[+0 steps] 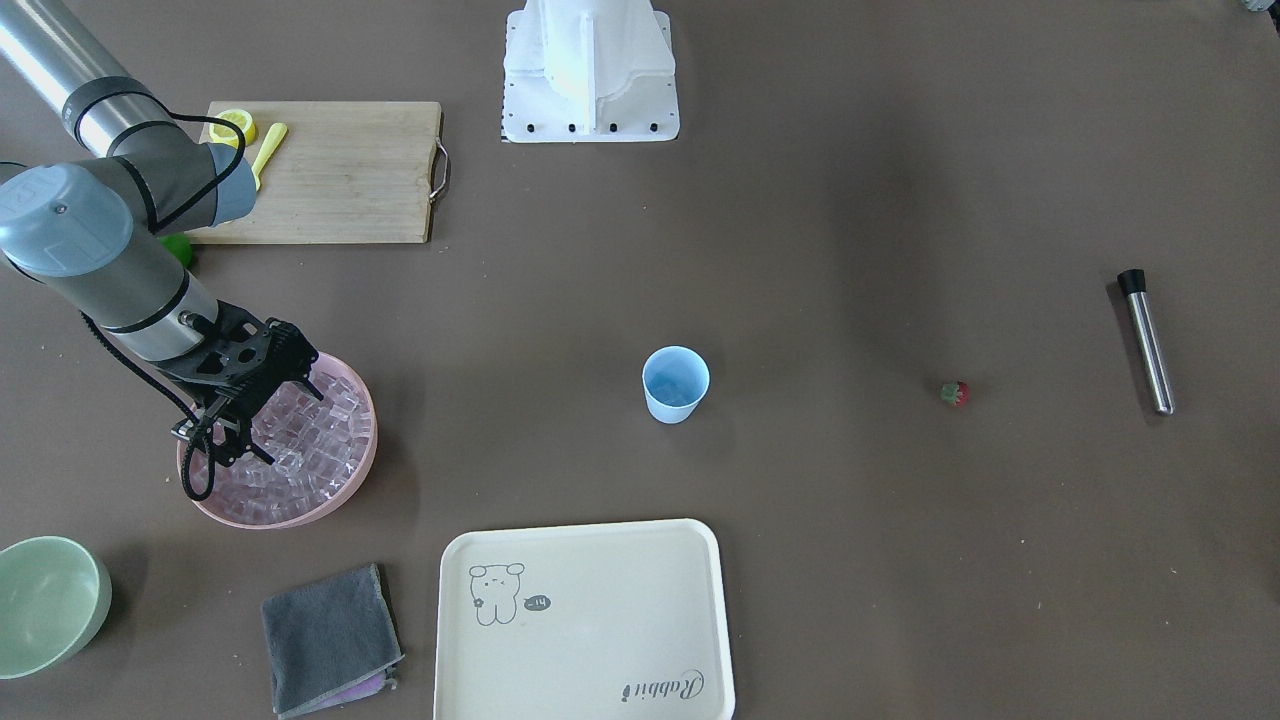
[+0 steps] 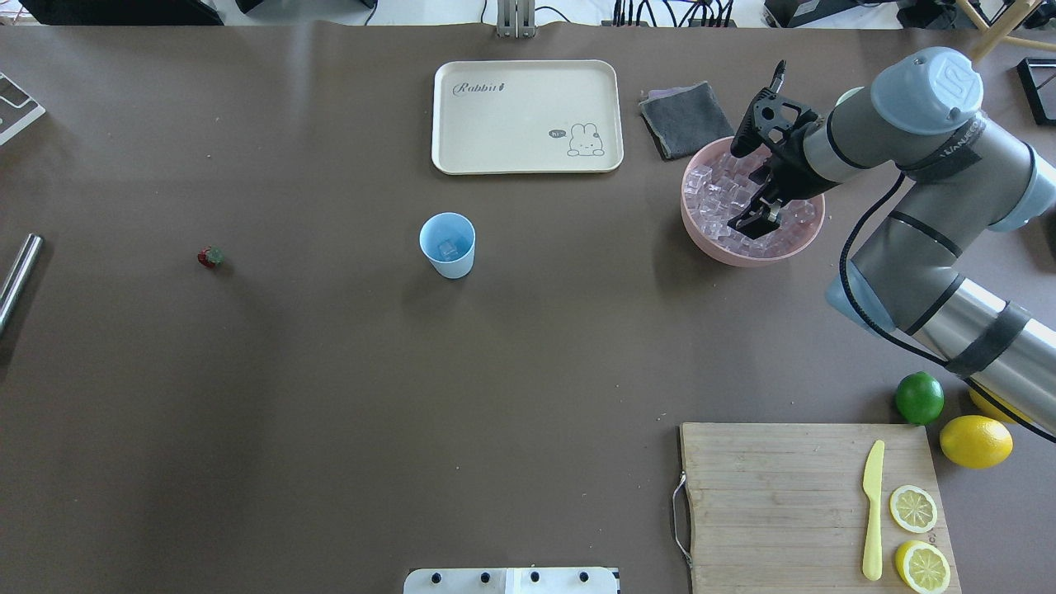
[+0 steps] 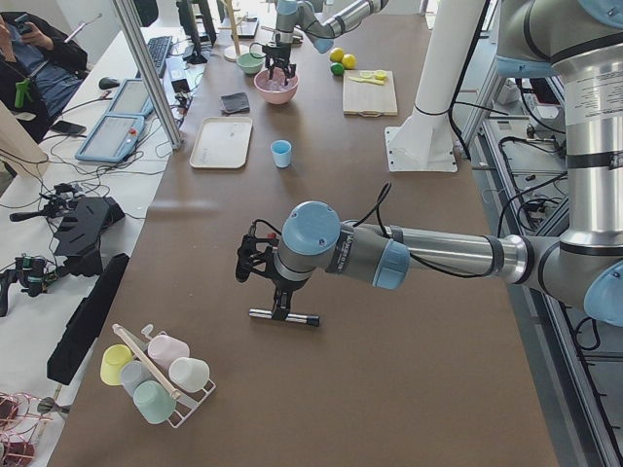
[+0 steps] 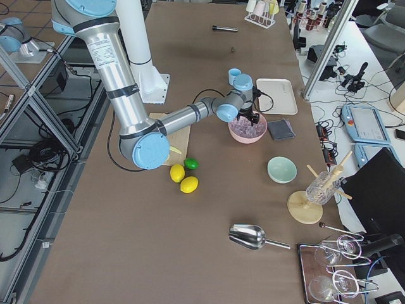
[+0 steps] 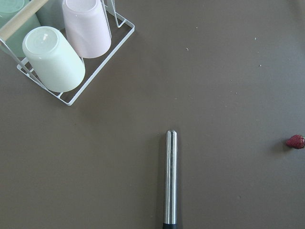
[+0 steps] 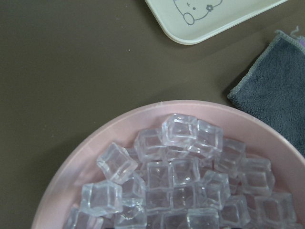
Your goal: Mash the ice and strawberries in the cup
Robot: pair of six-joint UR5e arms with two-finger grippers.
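The light blue cup (image 2: 448, 245) stands upright mid-table with one ice cube inside; it also shows in the front view (image 1: 675, 385). The ice (image 6: 183, 174) fills a pink bowl (image 2: 742, 256). My right gripper (image 2: 755, 216) reaches down into this bowl, its fingers apart among the cubes. The strawberry (image 2: 211, 257) lies alone on the table, far from the cup, and shows in the left wrist view (image 5: 295, 141). My left gripper (image 3: 258, 265) hovers above a steel muddler (image 5: 170, 179); it is wide open.
A cream tray (image 2: 511, 115) and a grey cloth (image 2: 685, 120) lie beyond the cup. A cutting board (image 2: 775, 495) holds lemon slices and a yellow knife. A lime (image 2: 919, 398) and a lemon (image 2: 975, 441) sit beside it. A cup rack (image 5: 62, 52) stands near the muddler.
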